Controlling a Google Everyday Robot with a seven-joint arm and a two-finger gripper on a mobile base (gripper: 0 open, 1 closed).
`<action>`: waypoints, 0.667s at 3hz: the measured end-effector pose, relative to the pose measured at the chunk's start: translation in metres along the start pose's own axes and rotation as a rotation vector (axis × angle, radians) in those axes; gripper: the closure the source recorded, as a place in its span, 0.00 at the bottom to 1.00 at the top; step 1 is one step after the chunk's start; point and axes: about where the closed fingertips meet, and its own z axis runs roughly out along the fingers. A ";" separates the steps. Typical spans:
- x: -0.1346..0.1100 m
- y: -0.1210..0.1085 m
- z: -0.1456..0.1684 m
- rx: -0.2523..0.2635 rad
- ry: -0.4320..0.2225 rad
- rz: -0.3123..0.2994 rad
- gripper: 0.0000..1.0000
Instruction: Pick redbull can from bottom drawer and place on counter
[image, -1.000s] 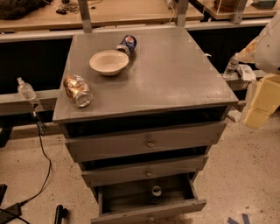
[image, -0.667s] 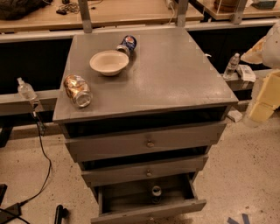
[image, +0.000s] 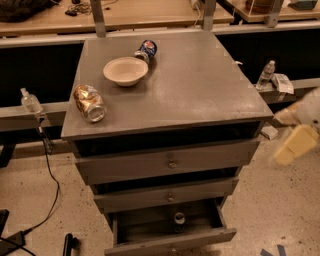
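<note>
At the right edge of the camera view, the claw (image: 296, 144) hangs beside the cabinet, roughly level with the top drawer front and well apart from everything it must handle. It is spread wide open, and no object can be made out in it.

Target location: the redbull can (image: 179, 220) stands inside the bottom drawer (image: 170, 243), which is pulled out. The can sits near the middle of the drawer, toward the back, with its silver top facing up. Its long axis is vertical. Nothing else can be made out in the drawer.

Governing relation: the can lies below and to the left of the claw as seen, beneath the two upper drawers (image: 171, 163), whose fronts stand above the rear of the opening. Judgement: the approach should come round to the front of the cabinet, then descend onto the can. A straight sideways move from the present position would probably meet the cabinet side.

Placement surface: the worktop (image: 205, 85) is flat, grey and slightly glossy. On its left half rest a bowl (image: 125, 70), a gold-brown can (image: 90, 102) lying on its side near the front left corner, and a blue can (image: 146, 50) lying just behind the bowl. The right half offers the better set-down area.

Surroundings: a speckled floor (image: 280, 210), a black cable (image: 50, 195) left of the cabinet, tan tables (image: 140, 12) behind, and a water bottle (image: 266, 74) on a rail to the right.
</note>
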 end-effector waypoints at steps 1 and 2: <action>0.028 -0.006 -0.005 0.046 -0.103 0.113 0.00; 0.026 -0.006 -0.007 0.050 -0.099 0.108 0.00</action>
